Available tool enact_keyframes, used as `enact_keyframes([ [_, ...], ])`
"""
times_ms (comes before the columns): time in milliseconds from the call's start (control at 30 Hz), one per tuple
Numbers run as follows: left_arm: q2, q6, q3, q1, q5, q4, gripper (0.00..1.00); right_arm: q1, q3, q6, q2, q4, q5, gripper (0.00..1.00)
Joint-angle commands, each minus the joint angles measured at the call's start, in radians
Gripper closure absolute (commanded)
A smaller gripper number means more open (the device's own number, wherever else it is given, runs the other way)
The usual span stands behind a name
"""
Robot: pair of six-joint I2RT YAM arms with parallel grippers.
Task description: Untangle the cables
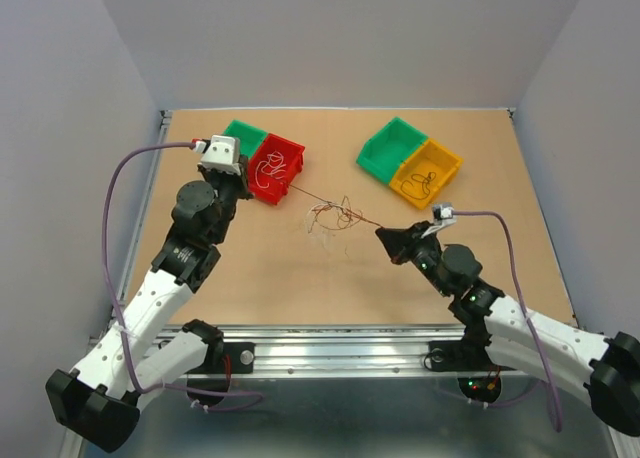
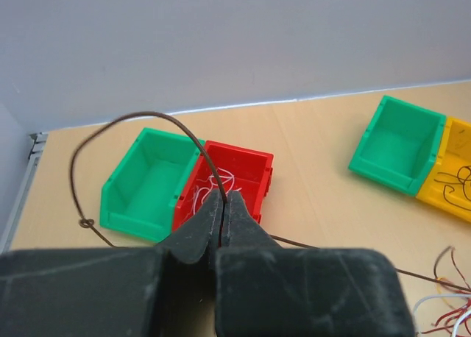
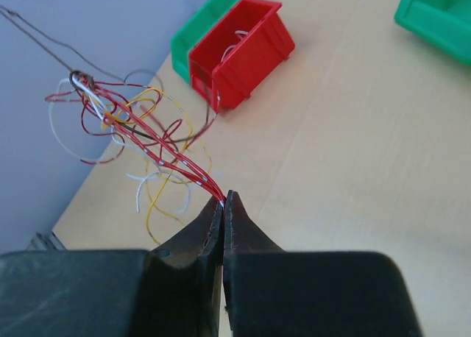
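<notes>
Black fingers of the right hand (image 3: 223, 199) fill the bottom of the right wrist view. They are pressed together with no gap, pinching a bundle of red cables (image 3: 176, 160) and one whitish strand at their tips. The bundle runs up and to the left into the clump of cables (image 3: 121, 116), a loose tangle of red, yellow and white loops in the left half of that frame. I cannot tell whether the clump touches the bench (image 3: 353, 146).

The left hand (image 2: 223, 199) sits low in the centre of the left wrist view, clamped on a brown cable (image 2: 140, 116). This cable arcs in a wide loop through the upper left of the frame and drops between the fingertips. It leaves toward the lower right corner, where the edge of the clump shows. Just behind the fingertips is a red bin (image 2: 254, 159) with white strands inside, touching a green bin (image 2: 121, 197) on its left.

From above, the brown cable is drawn in a straight line from the left hand beside the red bin to the clump at mid-bench. The red cables go on to the right hand, just right of centre. At upper right, a second green bin (image 1: 372, 150) touches a yellow bin (image 1: 452, 161) that holds dark curly strands.
</notes>
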Motion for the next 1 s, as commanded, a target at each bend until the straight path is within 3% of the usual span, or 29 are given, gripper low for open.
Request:
enact_keyframes([
  [0,-0.048,0.037,0.06,0.038,-0.246,0.113,1.0,-0.008,-0.086,0.107,-0.128,-0.291,0.323,1.0],
  [133,-0.064,0.037,0.06,0.045,-0.269,0.11,1.0,-0.008,-0.123,0.148,-0.286,-0.331,0.391,1.0],
  [200,-0.09,0.047,0.019,0.046,-0.057,0.125,1.0,-0.008,-0.105,0.088,-0.304,-0.33,0.345,1.0],
  [233,-0.091,0.064,0.007,0.045,0.183,0.124,1.0,-0.008,-0.076,0.042,-0.306,-0.33,0.292,0.99],
  [333,-0.032,0.093,0.02,0.025,0.537,0.063,1.0,-0.006,-0.02,-0.047,-0.303,-0.316,0.172,0.99],
  [400,0.01,0.122,0.034,-0.004,0.584,0.029,1.0,-0.008,0.036,-0.075,-0.303,-0.31,0.132,0.99],
  [633,0.028,0.199,-0.015,-0.116,0.636,0.032,0.43,-0.008,0.26,-0.185,-0.191,-0.267,-0.095,1.0],
  [667,0.028,0.204,-0.016,-0.127,0.636,0.032,0.31,-0.008,0.292,-0.196,-0.167,-0.265,-0.115,0.99],
  [700,0.033,0.204,-0.016,-0.13,0.641,0.032,0.26,-0.008,0.317,-0.201,-0.122,-0.264,-0.135,0.99],
  [800,0.05,0.208,-0.012,-0.138,0.671,0.026,0.18,-0.008,0.414,-0.207,-0.058,-0.265,-0.169,0.99],
  [967,0.099,0.233,0.005,-0.173,0.775,0.029,0.21,-0.008,0.524,-0.198,0.036,-0.27,-0.237,0.99],
])
